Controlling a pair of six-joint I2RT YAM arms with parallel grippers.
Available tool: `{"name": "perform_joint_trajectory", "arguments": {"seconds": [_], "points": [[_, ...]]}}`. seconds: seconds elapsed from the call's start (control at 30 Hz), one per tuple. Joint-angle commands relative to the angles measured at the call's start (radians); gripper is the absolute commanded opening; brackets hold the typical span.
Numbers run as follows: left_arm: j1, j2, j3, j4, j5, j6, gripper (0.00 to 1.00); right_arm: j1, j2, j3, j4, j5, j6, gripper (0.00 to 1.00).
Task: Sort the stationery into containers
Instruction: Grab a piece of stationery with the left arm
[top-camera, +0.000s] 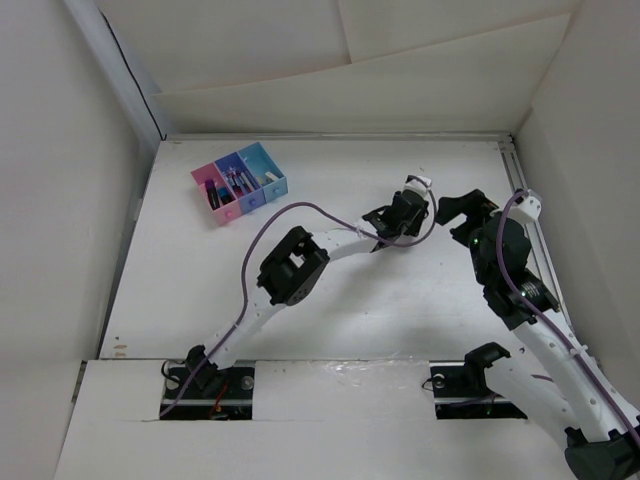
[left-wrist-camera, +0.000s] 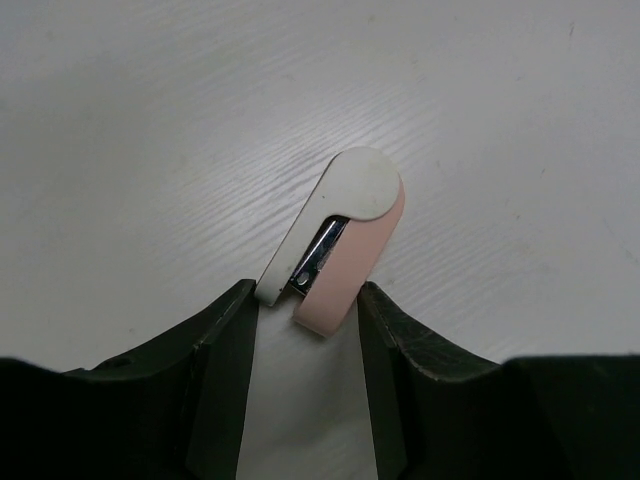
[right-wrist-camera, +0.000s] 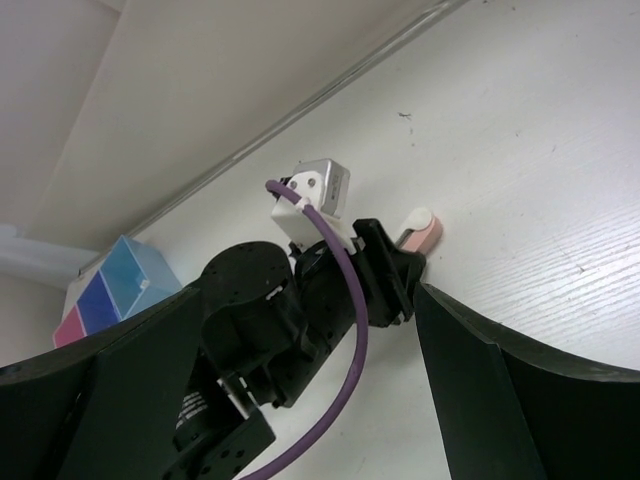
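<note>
Pink and white, a small rounded piece of stationery (left-wrist-camera: 345, 235) lies flat on the table (top-camera: 420, 310), well to the right of the containers (top-camera: 240, 183) and a little nearer the arm bases. The left gripper (left-wrist-camera: 305, 305) is low over it. Its jaws are narrowed to the piece's width and seem to touch both sides of its near end, so the grasp looks made or nearly made.

The step in hand appears to be picking this piece up. Next it would need lifting off the table and carrying leftward to the row of pink, purple-blue and light blue boxes, which already hold some dark items.

Bare table lies between piece and containers, so the way looks open. The containers sit near the table's left wall and back edge, leaving little room beyond them.

Further right still, the right gripper (top-camera: 465, 210) hovers close by, jaws wide apart and empty.
</note>
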Motion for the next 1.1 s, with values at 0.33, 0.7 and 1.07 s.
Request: {"name": "perform_joint_trajectory", "arguments": {"seconds": [0.33,0.7,1.07], "points": [[0.001,-0.396,-0.591,0.121,-0.187,-0.21,0.02,0.01,-0.004,0.003,0.054,-0.029,-0.011,0.91],[-0.028,-0.409,-0.636,0.098,-0.248,-0.225,0.61,0.01,0.023,0.003,0.063,-0.048,-0.011,0.91],[-0.028,-0.265,-0.415,-0.036,-0.375,-0.11,0.6,0.01,0.014,0.003,0.063,-0.048,-0.02,0.91]]}}
